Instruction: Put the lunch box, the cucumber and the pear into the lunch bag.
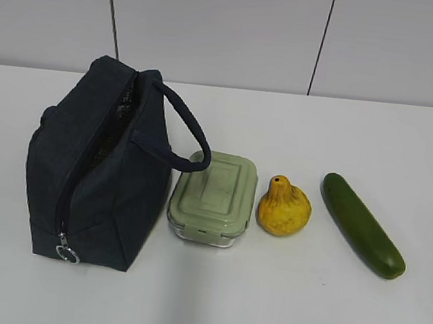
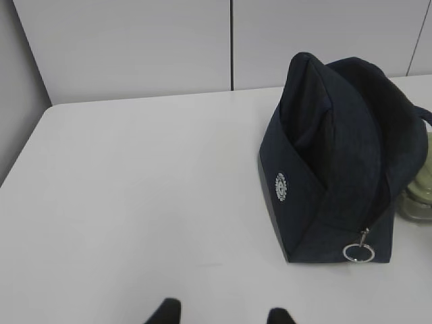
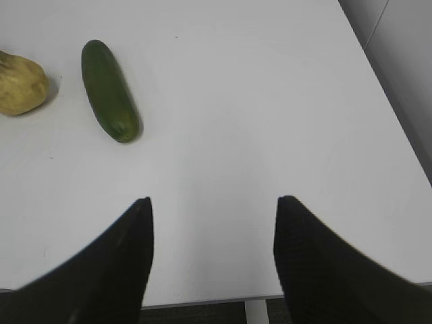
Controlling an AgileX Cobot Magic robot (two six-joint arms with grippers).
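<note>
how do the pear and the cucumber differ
The pear is yellow-orange and bumpy; the cucumber is dark green and smooth. The pear is squat with a narrow neck, while the cucumber is a long cylinder with rounded ends. The pear sits right beside the lunch box; the cucumber lies farther right, at a slant. Both rest on the white table, outside the bag, untouched.

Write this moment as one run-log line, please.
lunch bag unzipped | lunch box, pear, cucumber on table | left gripper open | right gripper open
</note>
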